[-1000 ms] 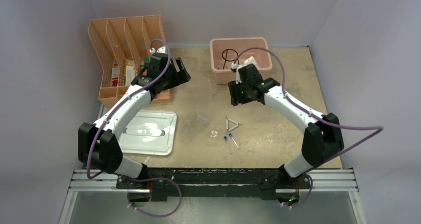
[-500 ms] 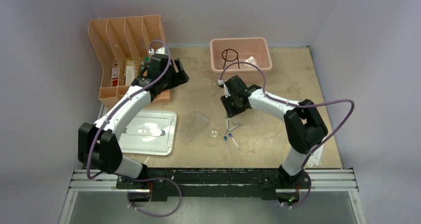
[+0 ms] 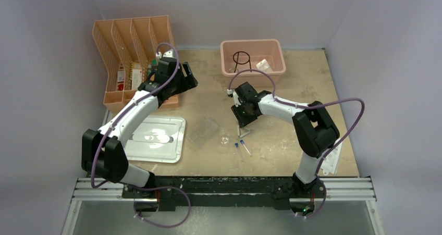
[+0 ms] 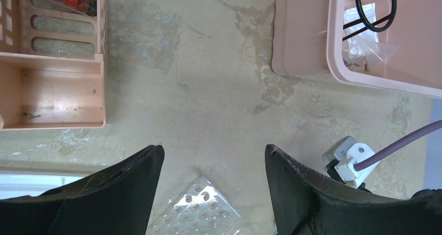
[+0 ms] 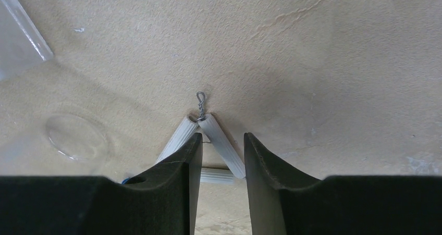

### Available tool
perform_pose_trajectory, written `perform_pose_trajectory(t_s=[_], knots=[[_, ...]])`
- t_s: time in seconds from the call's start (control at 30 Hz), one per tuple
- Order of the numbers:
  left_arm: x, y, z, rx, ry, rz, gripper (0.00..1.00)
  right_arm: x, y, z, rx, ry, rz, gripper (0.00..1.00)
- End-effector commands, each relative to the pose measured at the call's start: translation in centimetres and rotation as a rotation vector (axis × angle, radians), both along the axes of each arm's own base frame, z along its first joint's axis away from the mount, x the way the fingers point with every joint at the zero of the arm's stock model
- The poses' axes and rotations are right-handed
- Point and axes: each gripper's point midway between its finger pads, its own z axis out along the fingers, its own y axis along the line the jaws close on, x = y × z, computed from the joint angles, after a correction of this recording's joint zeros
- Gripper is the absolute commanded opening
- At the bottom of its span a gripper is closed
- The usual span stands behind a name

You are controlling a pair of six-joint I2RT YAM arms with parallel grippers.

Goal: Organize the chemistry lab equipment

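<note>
**A:** Chemistry lab equipment: where does it lie, starting well left of the pink tub (image 3: 254, 41)?

**B:** Far left of the tub stands the orange file organizer (image 3: 112, 47). The things in its slots are too small to name. The flat white lid (image 3: 174, 128) lies left of the tub and much nearer the arm bases.

**A:** And the left gripper (image 4: 212, 151)?

**B:** It hangs left of the tub, by the organizer's near end. Its jaws are spread wide with nothing between them.

**A:** What sits in front of the tub?

**B:** Nearer than the tub and a little left of it, the clear plastic tray (image 3: 204, 132) lies flat, rows of round wells showing. The tiny glass dish (image 3: 224, 139) is just beside the tray, on the tub's side. Straight in front of the tub lies the wire triangle (image 5: 180, 135) with white sleeved sides. The blue-capped clear vials (image 3: 237, 146) lie just nearer the arms than that.

**A:** The right gripper (image 5: 221, 138)?

**B:** It points down at the triangle, in front of the tub. Its jaws stand narrow, one on each side of a white sleeve. I cannot tell whether they pinch it.

**A:** And in the tub itself?

**B:** The black wire ring tripod (image 3: 241, 59), with a clear packet (image 3: 264, 64) beside it.
</note>
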Motion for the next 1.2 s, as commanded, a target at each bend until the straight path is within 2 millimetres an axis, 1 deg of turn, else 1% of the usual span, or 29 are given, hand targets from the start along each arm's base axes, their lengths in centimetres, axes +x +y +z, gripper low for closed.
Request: perform_pose_trajectory(t_s=[0.0,0.17,0.27,0.33,0.4,0.43,0.5,0.53,0.57,0.63,0.73,0.8,0.87,0.97,1.17], knots=[[0.4,-0.1,2.6,-0.029,-0.087,0.010,0.71,-1.4,-0.6,-0.7,-0.020,0.042,0.032,0.36],[0.4,-0.1,2.5,-0.034,-0.087,0.011,0.71,-1.8,-1.1,-1.6,-0.069,0.041,0.031,0.30],[0.4,-0.1,2.3,-0.035,-0.086,0.011,0.71,-1.5,-1.1,-2.1,-0.111,0.023,0.032,0.27],[0.4,-0.2,2.4,-0.036,-0.088,0.010,0.71,-1.2,-1.0,-2.4,-0.133,0.012,0.033,0.23],[0.4,-0.2,2.4,-0.035,-0.088,0.010,0.71,-0.9,-0.9,-2.6,-0.149,-0.003,0.021,0.15],[0.4,-0.1,2.4,-0.034,-0.089,0.010,0.71,-0.6,-0.8,-2.6,-0.148,-0.014,0.012,0.10],[0.4,0.0,2.4,-0.028,-0.090,0.012,0.71,-0.1,-0.6,-2.1,-0.136,-0.043,-0.006,0.03],[0.3,0.0,2.5,-0.026,-0.093,0.012,0.71,0.1,-0.5,-1.7,-0.126,-0.054,-0.022,0.00],[0.4,0.1,2.5,-0.023,-0.092,0.013,0.71,0.4,-0.3,-1.1,-0.113,-0.068,-0.031,0.00],[0.4,0.2,2.6,-0.016,-0.095,0.014,0.71,1.1,0.1,0.6,-0.088,-0.108,-0.043,0.00],[0.3,0.3,2.8,-0.012,-0.100,0.015,0.71,2.8,0.3,4.2,-0.060,-0.219,-0.068,0.00],[0.4,0.3,2.8,-0.009,-0.102,0.017,0.71,4.0,0.4,7.2,-0.027,-0.301,-0.090,0.00],[0.4,0.4,3.0,-0.009,-0.105,0.016,0.71,5.0,0.6,10.8,0.032,-0.387,-0.113,0.00],[0.3,0.4,2.9,-0.008,-0.105,0.016,0.71,6.6,0.4,15.6,0.096,-0.503,-0.149,0.00],[0.3,0.5,2.9,-0.005,-0.103,0.020,0.71,9.4,-1.2,23.1,0.168,-0.682,-0.225,0.00]])
